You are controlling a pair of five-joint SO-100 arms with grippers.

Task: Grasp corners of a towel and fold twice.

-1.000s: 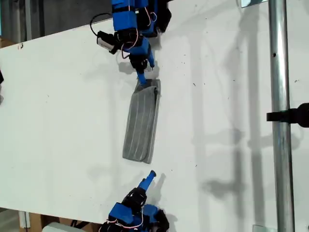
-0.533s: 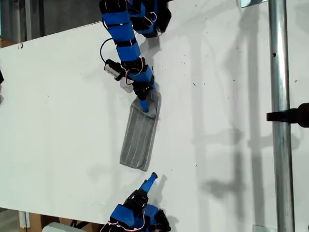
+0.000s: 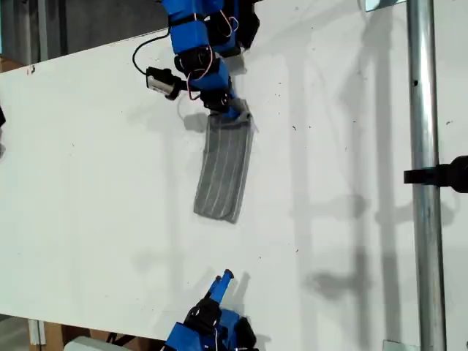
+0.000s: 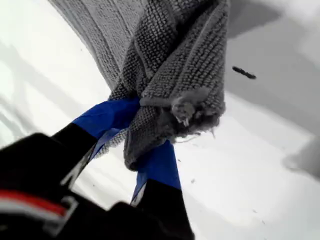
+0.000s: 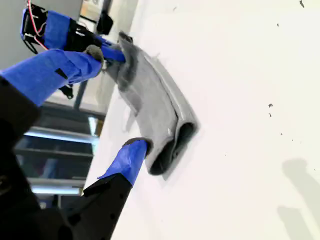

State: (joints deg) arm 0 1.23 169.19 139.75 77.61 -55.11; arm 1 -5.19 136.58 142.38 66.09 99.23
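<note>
my first pincer (image 4: 145, 150) is clamped on a bunched end of the towel (image 3: 225, 170), near the top of the exterior view; a frayed corner (image 4: 187, 111) pokes out just past its blue fingers (image 4: 107, 117). the towel lies as a long folded strip on the white counter (image 3: 88, 146), running from that pincer down toward the middle of the exterior view, where its free end shows open loops of fold.

my second pincer (image 5: 102, 105) is spread wide and holds nothing; it hangs near the bottom edge of the exterior view, apart from the towel's free end, which sits framed between its fingers in the second wrist view.

i judge the step to be folding the strip over. to do it well, the held end should rise enough that the cloth clears itself, then travel along the strip's length so edge meets edge. the grip looks bunched rather than flat, so the layers may twist or slip out. the second pincer could pin the free end to stop it from dragging.
</note>
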